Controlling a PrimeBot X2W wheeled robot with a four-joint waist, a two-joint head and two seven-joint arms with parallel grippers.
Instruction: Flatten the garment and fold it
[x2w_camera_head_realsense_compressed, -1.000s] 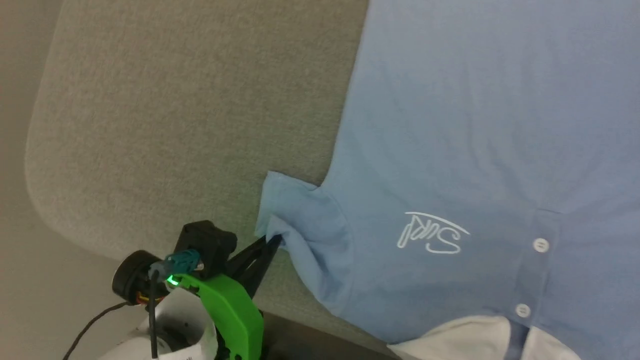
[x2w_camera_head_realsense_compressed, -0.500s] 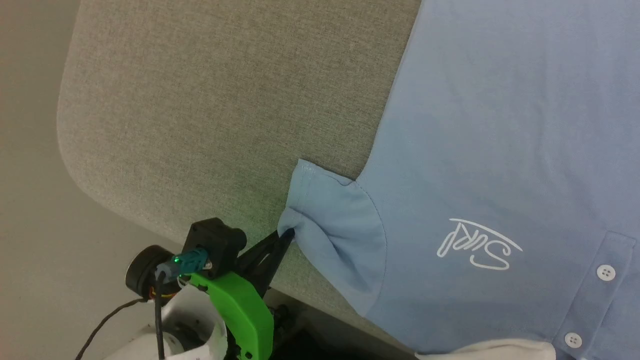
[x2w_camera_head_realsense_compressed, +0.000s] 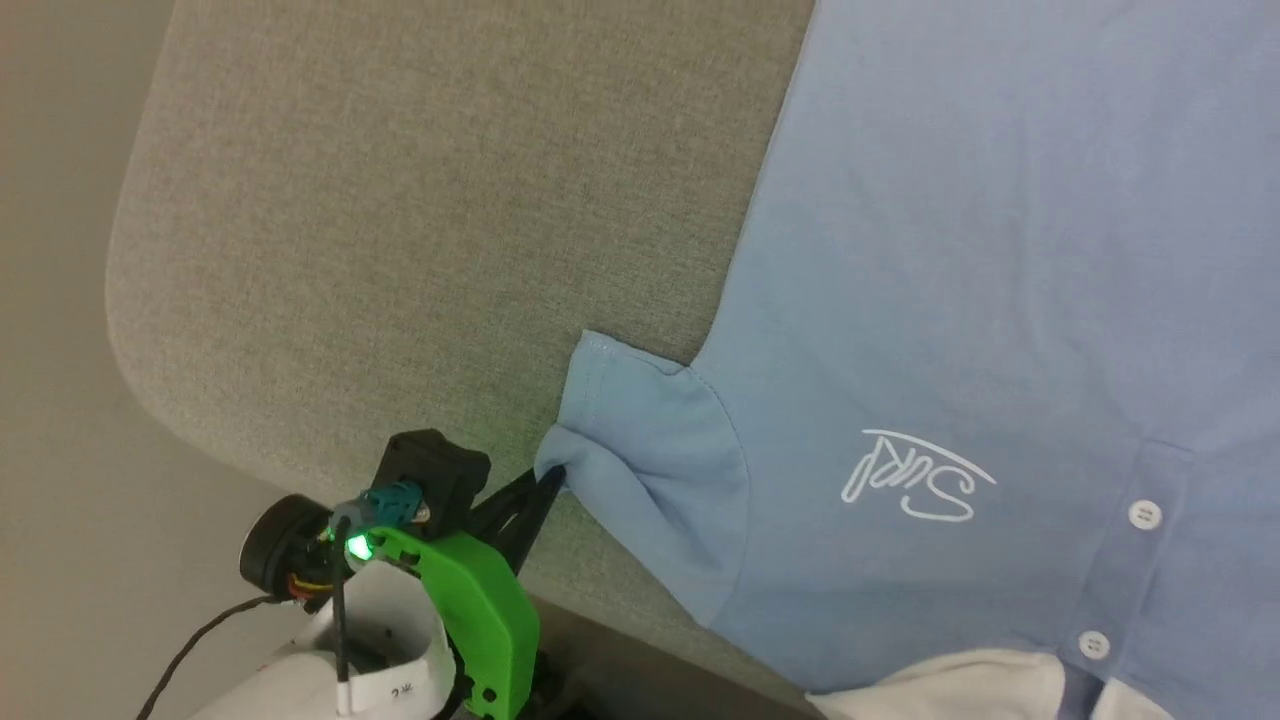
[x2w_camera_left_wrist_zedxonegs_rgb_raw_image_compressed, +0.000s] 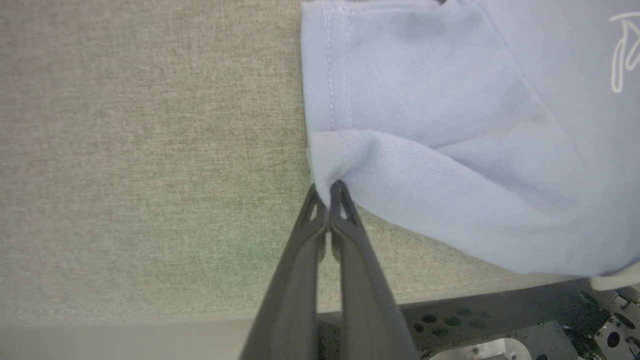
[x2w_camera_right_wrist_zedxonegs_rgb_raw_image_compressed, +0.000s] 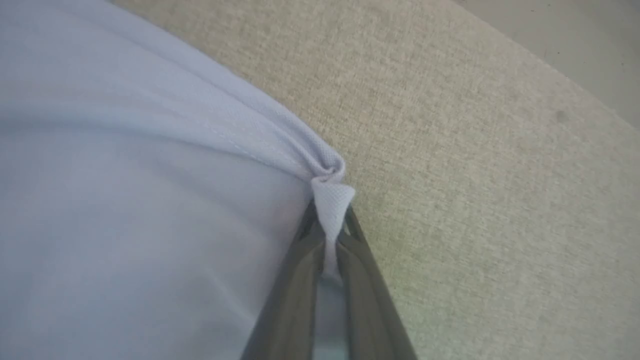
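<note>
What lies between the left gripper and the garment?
Nothing: the left gripper pinches the garment at its sleeve edge, as the left wrist view shows.

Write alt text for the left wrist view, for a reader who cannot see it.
The left gripper is shut on the hem of the sleeve of a light blue polo shirt, bunching cloth at its tips. The shirt lies on a grey-beige fabric surface; part of its white cursive logo shows at the upper right.
</note>
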